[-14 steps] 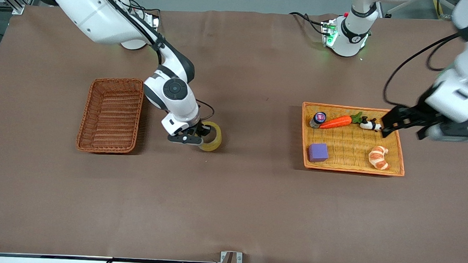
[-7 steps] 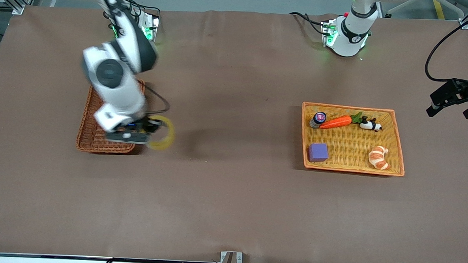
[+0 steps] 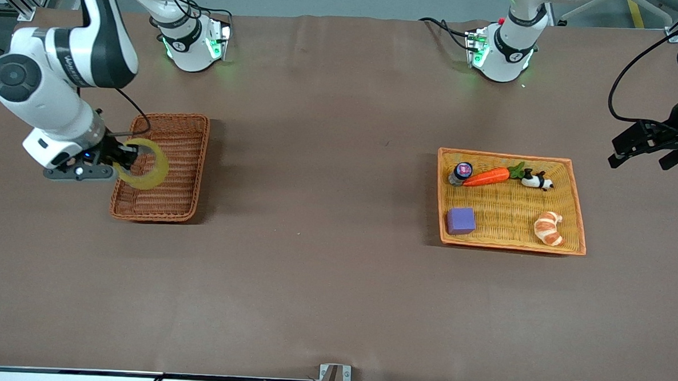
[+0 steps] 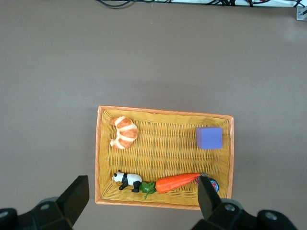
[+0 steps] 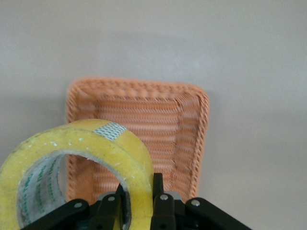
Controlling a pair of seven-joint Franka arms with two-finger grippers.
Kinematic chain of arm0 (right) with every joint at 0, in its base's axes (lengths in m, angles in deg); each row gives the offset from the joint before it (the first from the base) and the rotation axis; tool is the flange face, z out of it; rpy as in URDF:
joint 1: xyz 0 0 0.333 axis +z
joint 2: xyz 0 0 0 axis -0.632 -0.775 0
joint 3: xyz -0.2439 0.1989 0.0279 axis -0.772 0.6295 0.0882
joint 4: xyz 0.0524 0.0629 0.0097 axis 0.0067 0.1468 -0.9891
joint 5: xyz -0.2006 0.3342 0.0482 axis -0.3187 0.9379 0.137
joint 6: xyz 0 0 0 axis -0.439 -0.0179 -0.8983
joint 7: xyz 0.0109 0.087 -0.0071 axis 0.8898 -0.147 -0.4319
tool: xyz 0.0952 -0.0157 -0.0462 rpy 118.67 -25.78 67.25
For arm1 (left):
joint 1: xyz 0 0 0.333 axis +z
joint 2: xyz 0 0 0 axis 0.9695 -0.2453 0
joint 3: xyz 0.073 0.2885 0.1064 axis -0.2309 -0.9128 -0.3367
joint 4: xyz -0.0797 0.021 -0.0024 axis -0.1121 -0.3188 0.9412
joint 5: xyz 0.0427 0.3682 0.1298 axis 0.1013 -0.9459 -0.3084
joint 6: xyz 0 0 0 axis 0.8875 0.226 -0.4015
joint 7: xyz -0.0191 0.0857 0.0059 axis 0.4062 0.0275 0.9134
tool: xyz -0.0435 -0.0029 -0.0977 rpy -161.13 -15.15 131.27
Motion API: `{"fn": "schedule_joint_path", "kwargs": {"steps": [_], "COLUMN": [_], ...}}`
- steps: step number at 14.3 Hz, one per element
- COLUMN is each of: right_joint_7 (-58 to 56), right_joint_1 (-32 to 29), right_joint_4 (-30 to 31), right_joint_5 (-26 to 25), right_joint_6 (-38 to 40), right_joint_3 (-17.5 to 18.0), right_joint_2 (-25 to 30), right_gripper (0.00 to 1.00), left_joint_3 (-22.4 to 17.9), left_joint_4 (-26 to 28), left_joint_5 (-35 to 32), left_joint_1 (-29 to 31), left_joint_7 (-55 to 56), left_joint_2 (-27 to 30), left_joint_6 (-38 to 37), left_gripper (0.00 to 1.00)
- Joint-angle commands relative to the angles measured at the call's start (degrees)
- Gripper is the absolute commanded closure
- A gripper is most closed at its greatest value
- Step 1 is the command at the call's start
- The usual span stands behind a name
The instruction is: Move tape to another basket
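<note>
While the right claw [image 3: 124, 159] grips the tape [image 3: 143, 163] by its wall, the roll has travelled from the bare worktop [image 3: 323, 281] to just above the basket [image 3: 187, 128], over its rim at the right arm's end | transport nearly done, release is next | left claw [image 3: 641, 149], fingers wide, has retreated off the yellow basket [image 3: 578, 224] and waits.

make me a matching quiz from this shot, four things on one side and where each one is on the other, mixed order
Things:
1. tape
2. purple cube
3. left gripper
4. croissant

Places:
A. yellow basket, corner toward the left arm's end, near the front camera
B. held by the right gripper over the brown basket
C. yellow basket, corner toward the right arm's end, near the front camera
D. in the air, fingers open, holding nothing

Pairs: 1-B, 2-C, 3-D, 4-A
</note>
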Motion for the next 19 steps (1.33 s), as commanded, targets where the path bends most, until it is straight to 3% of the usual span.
{"fn": "schedule_joint_path", "kwargs": {"steps": [1,6,15,16,17,18,19], "right_joint_7": [-2.85,-2.85,-3.03,-3.11,-3.11,-3.03,-2.94], "right_joint_1": [0.45,0.36,-0.08,-0.08,-0.08,0.01,-0.08], "right_joint_4": [7.03,20.92,23.92,23.75,23.57,23.22,22.87], "right_joint_5": [1.42,1.42,1.33,1.33,1.33,1.24,1.24], "right_joint_6": [-3.69,-20.73,-32.35,-32.35,-32.35,-32.26,-32.00], "right_joint_3": [-2.68,-3.30,-4.09,-4.27,-4.35,-4.44,-4.53], "right_joint_2": [3.58,2.79,-6.88,-7.23,-7.23,-7.23,-7.15], "right_gripper": [1.00,0.99,0.91,0.82,0.64,0.23,0.00], "left_joint_3": [1.39,2.97,3.68,3.68,3.68,3.77,4.20], "left_joint_4": [-2.12,-1.78,-1.78,-1.69,-1.78,-1.78,-1.69], "left_joint_5": [-1.18,-1.27,-3.56,-3.64,-3.64,-3.64,-3.64], "left_joint_1": [0.13,0.04,0.22,0.13,0.04,-0.04,-0.05], "left_joint_7": [-0.31,2.32,3.13,4.16,4.43,4.52,4.52], "left_joint_2": [-1.99,-2.61,-3.58,-3.58,-3.58,-3.49,-3.58], "left_joint_6": [0.00,-0.97,-1.15,-1.50,-3.24,-5.43,-5.89], "left_gripper": [0.00,0.00,0.00,0.00,0.00,0.00,0.00]}}
